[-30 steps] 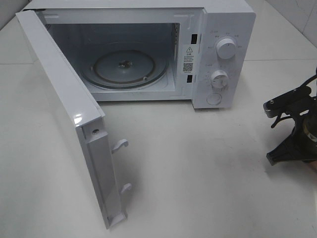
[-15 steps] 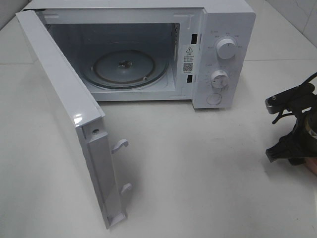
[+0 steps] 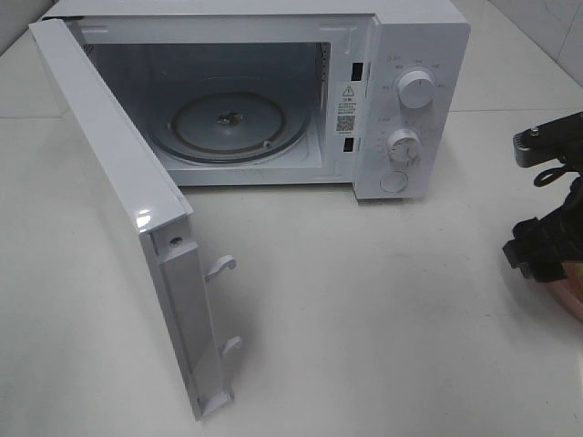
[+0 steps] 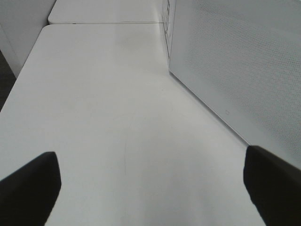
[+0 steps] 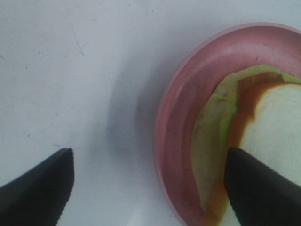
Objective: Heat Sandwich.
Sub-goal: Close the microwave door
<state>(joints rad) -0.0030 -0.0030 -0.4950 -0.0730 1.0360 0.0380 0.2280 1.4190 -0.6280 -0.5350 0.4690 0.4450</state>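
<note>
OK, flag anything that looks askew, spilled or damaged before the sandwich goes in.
Nothing spilled or damaged. One oddity: small dark specks sit at the centre of the round glass turntable inside the open white microwave. The white-bread sandwich lies on its round pink plate, green filling poking out.

Sandwich (image 5: 263,141) (white, leafy) on pink plate (image 5: 188,94)

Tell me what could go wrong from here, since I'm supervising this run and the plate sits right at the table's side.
1. The open right tool straddles the pink plate's rim; a shallow grip may slip or tilt the sandwich.
2. The microwave door juts across the table, so a carried plate could clip it.
</note>
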